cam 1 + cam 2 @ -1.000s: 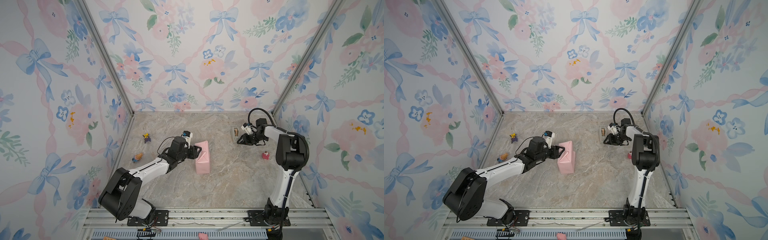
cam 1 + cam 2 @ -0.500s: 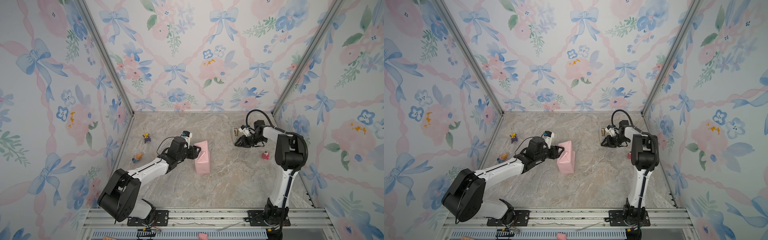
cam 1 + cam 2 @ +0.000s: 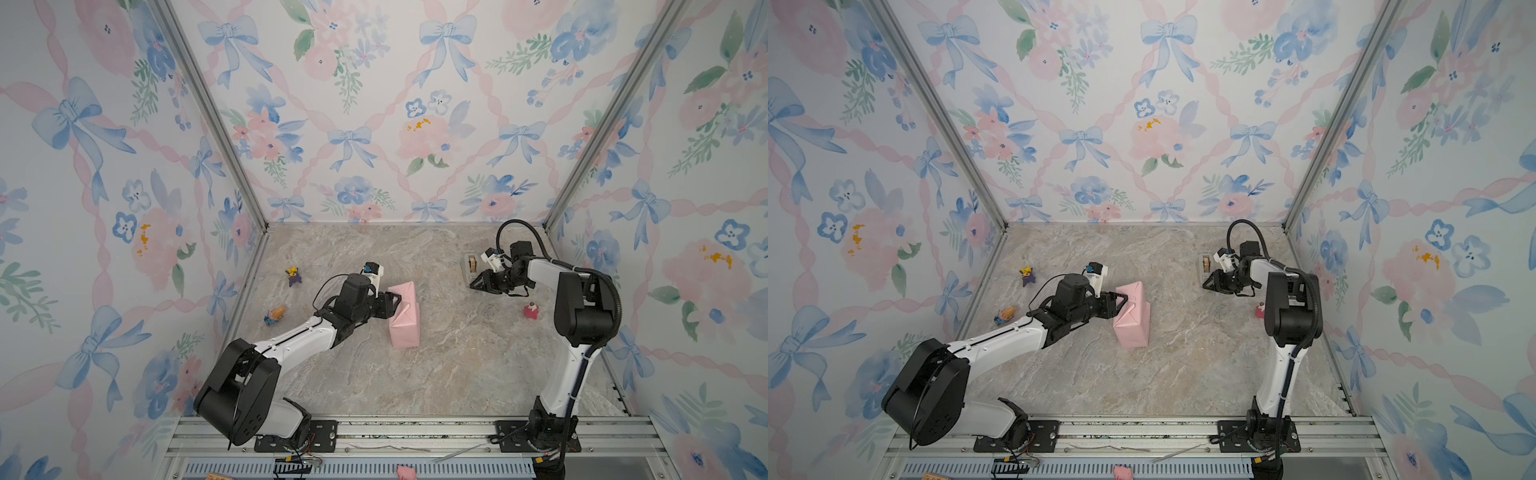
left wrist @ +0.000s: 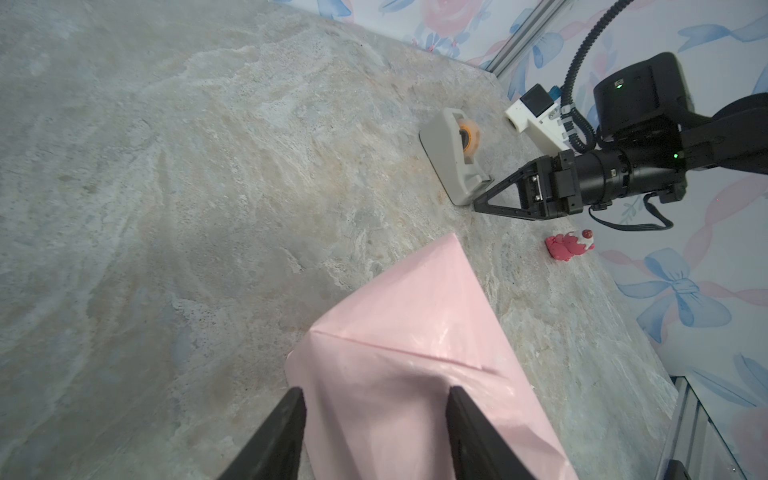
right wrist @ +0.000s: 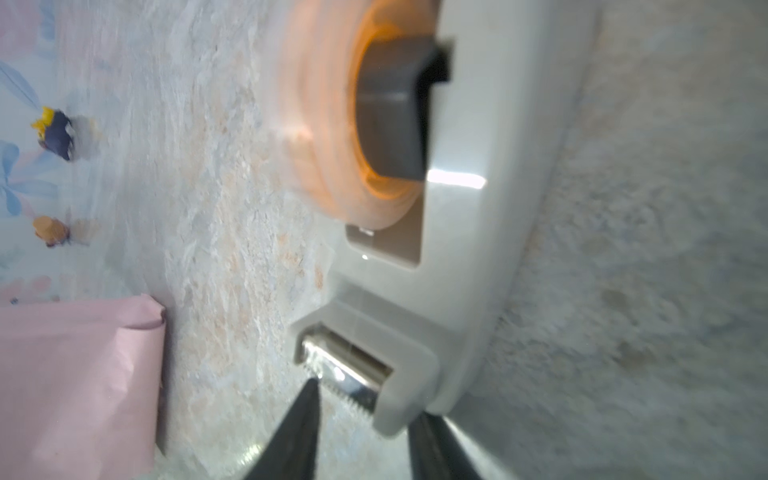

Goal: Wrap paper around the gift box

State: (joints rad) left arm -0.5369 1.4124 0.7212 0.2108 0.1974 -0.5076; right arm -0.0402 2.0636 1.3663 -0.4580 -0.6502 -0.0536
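**A:** What's changed?

**B:** The left gripper (image 3: 394,302) hasn't moved. The right gripper (image 3: 473,286) has edged slightly toward the table's (image 3: 457,374) left edge.

**A:** Fingers?

**B:** Left: half spread, pressed across the end of the gift box (image 3: 403,320), mid-table inside pink paper (image 4: 415,316); arm stretched low. Right: narrowly apart at the tape dispenser's (image 3: 471,264) cutter, near the far right corner. They hold no tape. Elbow high.
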